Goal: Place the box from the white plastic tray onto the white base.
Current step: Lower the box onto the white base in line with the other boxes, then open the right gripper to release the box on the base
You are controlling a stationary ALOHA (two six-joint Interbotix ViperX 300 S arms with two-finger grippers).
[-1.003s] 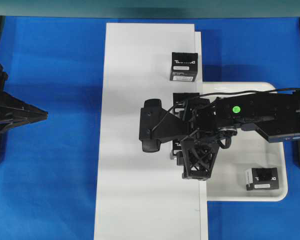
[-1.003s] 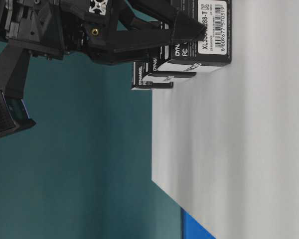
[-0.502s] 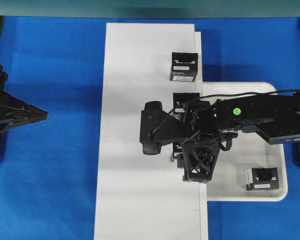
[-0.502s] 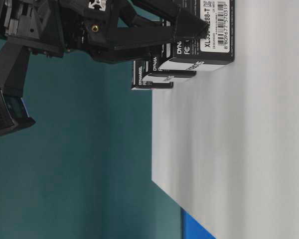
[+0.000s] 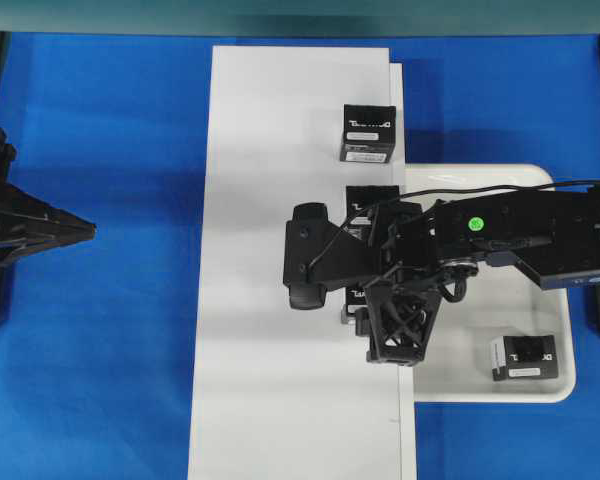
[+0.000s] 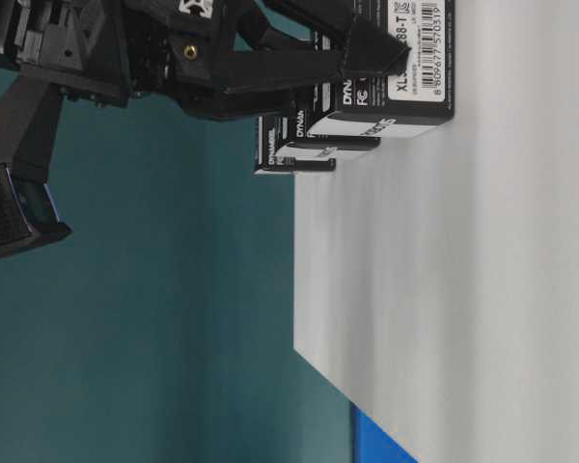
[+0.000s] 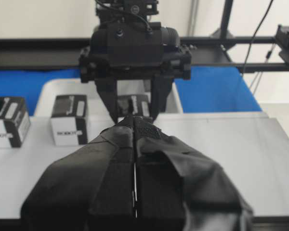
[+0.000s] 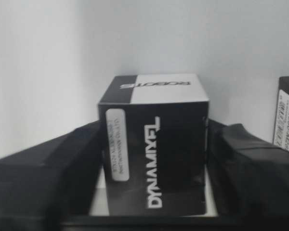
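A small black box (image 8: 156, 159) with white lettering stands upright on the long white base (image 5: 270, 150), near its right edge. My right gripper (image 8: 155, 120) straddles it, jaws open, with thin slivers of white showing between each finger and the box's lower sides. From overhead the arm hides most of this box (image 5: 352, 298). In the table-level view it rests on the board (image 6: 405, 77). The white plastic tray (image 5: 570, 340) lies to the right of the base. My left gripper (image 5: 88, 229) is shut and empty, far left over the blue cloth.
Two more black boxes stand on the base's right side, one at the back (image 5: 368, 133) and one half under the right arm (image 5: 372, 194). Another black box with a white side (image 5: 525, 357) lies in the tray's near corner. Blue cloth surrounds everything.
The right gripper's jaws have spread apart from the box's sides. The box has shifted slightly on the white base. The left arm has not moved.
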